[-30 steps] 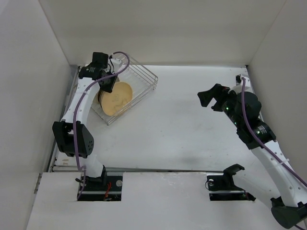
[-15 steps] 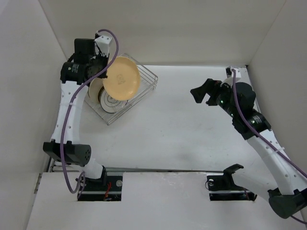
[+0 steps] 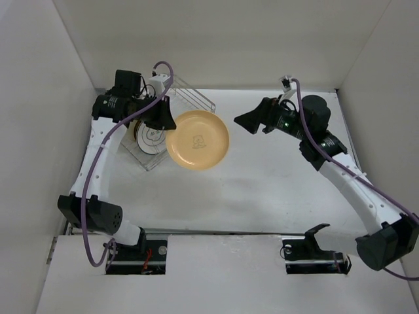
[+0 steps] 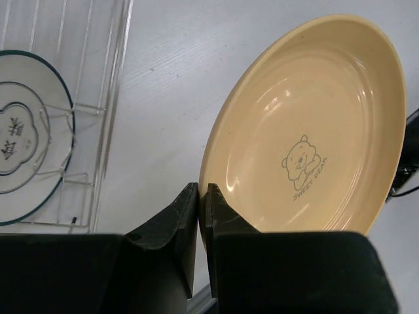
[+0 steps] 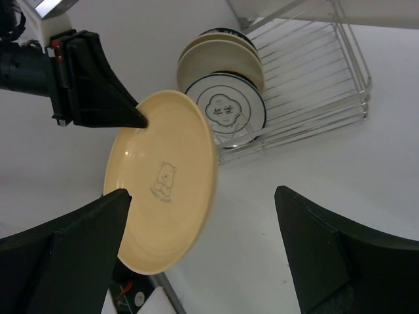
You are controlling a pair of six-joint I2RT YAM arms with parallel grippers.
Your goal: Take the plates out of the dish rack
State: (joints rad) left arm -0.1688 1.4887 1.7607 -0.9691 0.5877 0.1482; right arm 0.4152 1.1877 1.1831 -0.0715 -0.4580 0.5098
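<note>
Nearest the arm bases, the desk (image 3: 262,190) in front of the dish rack (image 3: 203,99) carries no plate yet, so nothing has been set down so far; just off the rack's right-hand near side, clear of its wires, the yellow-orange plate (image 3: 197,140) hangs above the desk, tilted, face showing; the left pincer (image 4: 201,196) is clamped tight on its rim, on the edge toward the rack; on the far side of that plate from the rack, the right pincer (image 3: 251,121) stands spread wide and empty, pointed at the plate's free edge, apart from it. Farther back, inside the rack, the patterned plate (image 5: 227,108) leans in front of the cream plates (image 5: 219,59); a dark edge behind them is too hidden to name. By this showing, the first plate is out but not placed; the rest wait in the rack.
</note>
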